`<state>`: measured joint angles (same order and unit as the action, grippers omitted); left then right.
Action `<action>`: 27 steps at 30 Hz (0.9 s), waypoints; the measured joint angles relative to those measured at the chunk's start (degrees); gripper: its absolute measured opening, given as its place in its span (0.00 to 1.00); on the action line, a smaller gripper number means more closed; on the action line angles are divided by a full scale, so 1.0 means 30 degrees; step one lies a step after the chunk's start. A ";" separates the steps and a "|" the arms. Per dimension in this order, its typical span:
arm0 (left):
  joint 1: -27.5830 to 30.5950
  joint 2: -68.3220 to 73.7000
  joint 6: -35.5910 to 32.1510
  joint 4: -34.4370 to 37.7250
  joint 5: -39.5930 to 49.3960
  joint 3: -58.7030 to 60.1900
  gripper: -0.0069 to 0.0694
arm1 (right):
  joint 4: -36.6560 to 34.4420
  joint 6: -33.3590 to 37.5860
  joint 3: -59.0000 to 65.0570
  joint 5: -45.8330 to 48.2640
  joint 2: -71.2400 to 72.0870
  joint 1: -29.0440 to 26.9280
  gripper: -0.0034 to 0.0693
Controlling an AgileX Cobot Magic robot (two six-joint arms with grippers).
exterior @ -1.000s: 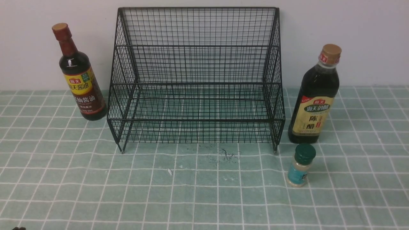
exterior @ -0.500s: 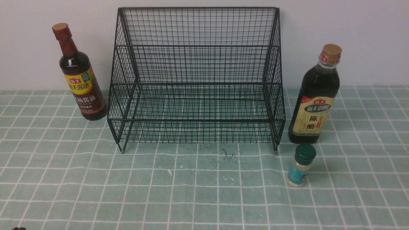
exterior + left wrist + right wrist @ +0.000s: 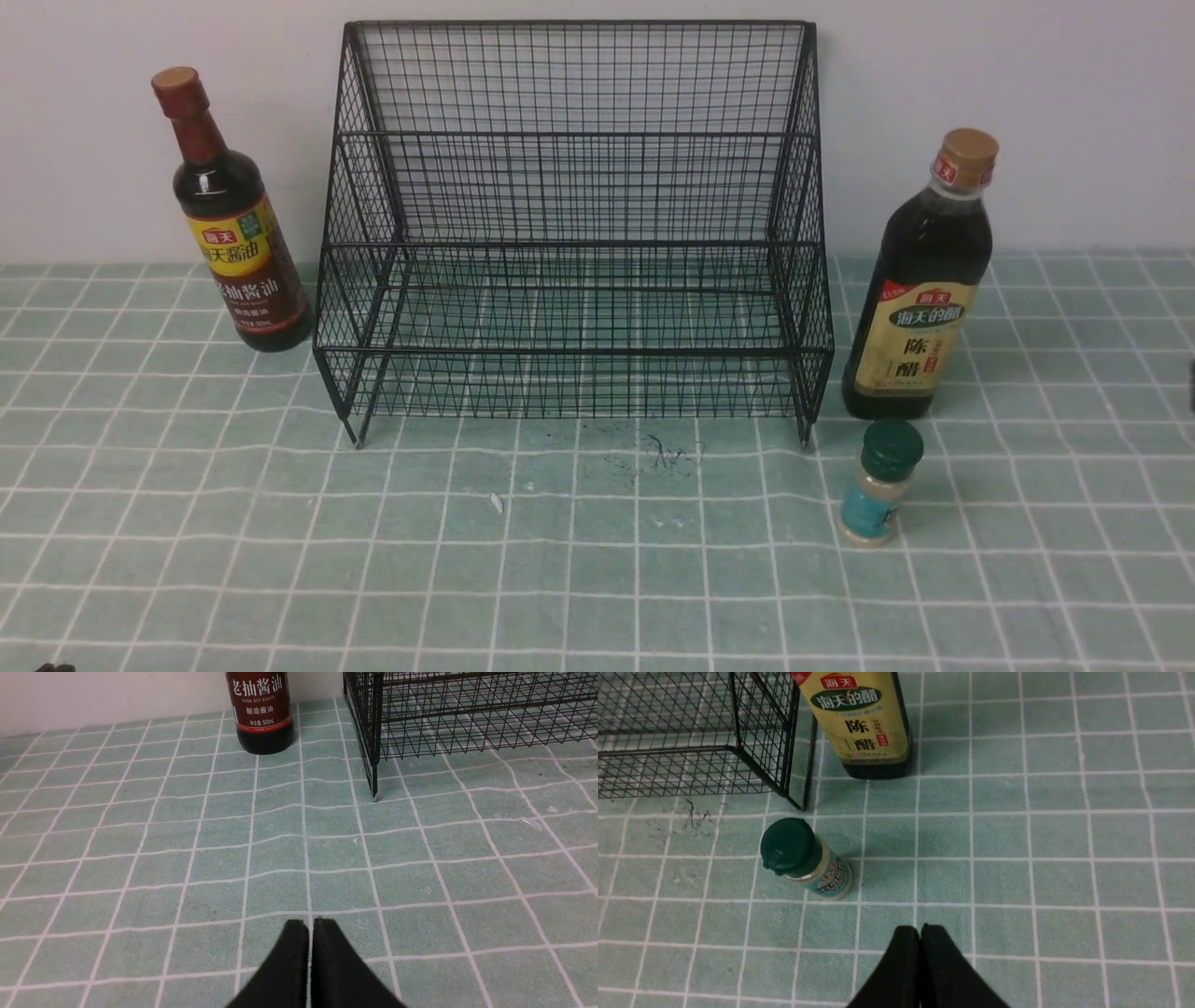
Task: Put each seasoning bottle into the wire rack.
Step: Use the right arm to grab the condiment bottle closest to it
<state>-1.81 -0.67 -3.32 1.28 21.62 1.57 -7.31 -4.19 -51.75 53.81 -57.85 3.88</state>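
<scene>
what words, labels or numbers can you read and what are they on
"海天", "老抽酱油", "DARK SOY SAUCE", "酿造酱油", "500mL": the red-capped bottle
"海天", "海天的醋", "陈醋": the tan-capped bottle
Smaller print on both: too small to read
Lettering on the green-capped shaker: too blurred to read

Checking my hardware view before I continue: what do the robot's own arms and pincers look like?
Each wrist view shows a matte black pincer, left and right, with two slim fingers tapering to narrow tips. No markings or cables show there; the arms' look can't be told.
</scene>
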 joint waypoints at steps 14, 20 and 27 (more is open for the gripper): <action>0.0000 0.0000 0.0000 0.0000 0.0000 0.0000 0.08 | 0.1300 0.0057 -0.1118 -0.4134 -0.6855 0.5105 0.36; 0.0000 0.0000 0.0000 0.0000 0.0000 0.0000 0.08 | 0.1382 0.0057 -0.1141 -0.5376 -0.9329 0.5170 0.72; 0.0000 0.0000 0.0000 0.0000 0.0000 0.0000 0.08 | 0.0808 0.0057 -0.1140 -0.6758 -1.1203 0.5170 0.81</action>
<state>-1.81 -0.67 -3.32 1.28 21.62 1.57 -4.89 -4.02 -55.17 33.54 -91.46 19.39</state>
